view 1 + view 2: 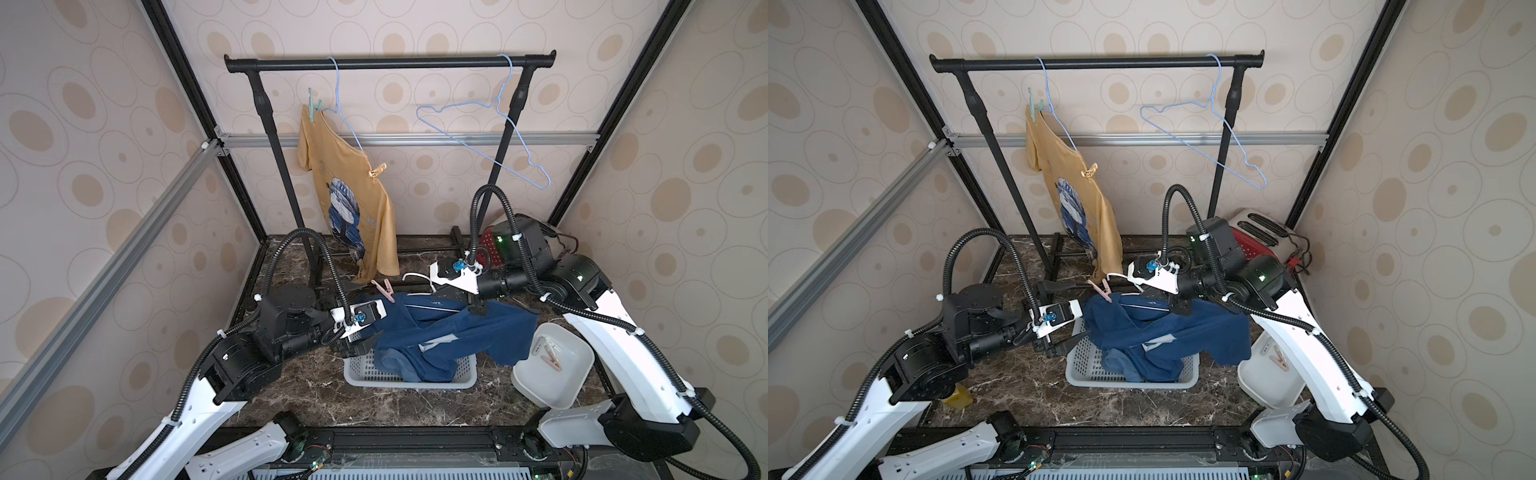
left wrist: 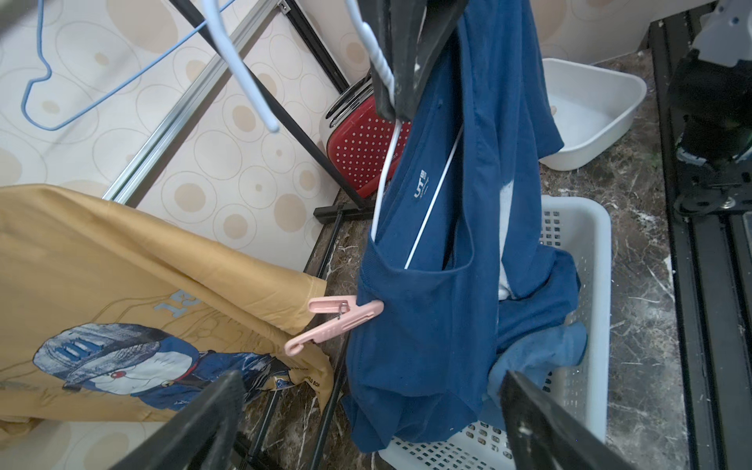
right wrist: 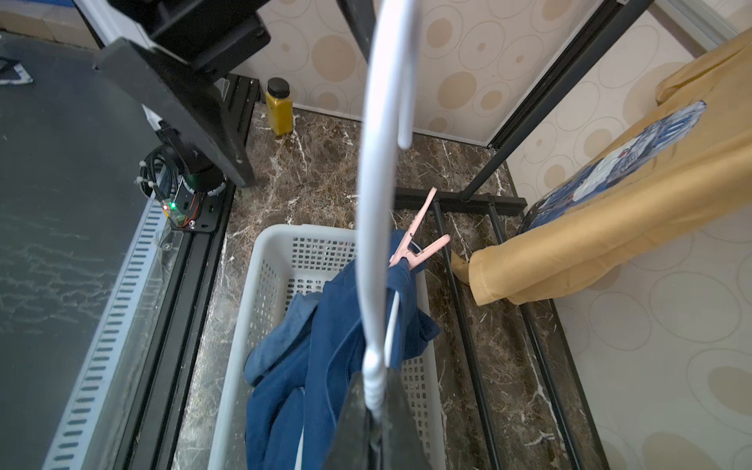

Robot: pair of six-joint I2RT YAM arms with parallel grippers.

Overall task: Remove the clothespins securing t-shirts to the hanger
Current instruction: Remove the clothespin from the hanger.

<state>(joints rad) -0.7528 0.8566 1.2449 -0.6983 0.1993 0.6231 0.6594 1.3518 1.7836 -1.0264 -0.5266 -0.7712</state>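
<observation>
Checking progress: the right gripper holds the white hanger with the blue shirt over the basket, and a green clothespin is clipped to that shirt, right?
No: the clothespin on the blue shirt is pink, not green; the left wrist view shows it. The rest is right.

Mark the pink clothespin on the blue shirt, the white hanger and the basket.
pink clothespin (image 2: 346,321): left wrist view, on its lower arm.
white hanger (image 3: 372,203): right wrist view, on the hook's shank.
basket (image 1: 415,384): a top view, on the front rim.

Both top views high, looking down at the rack, wrist cameras close, facing each other across the basket
</observation>
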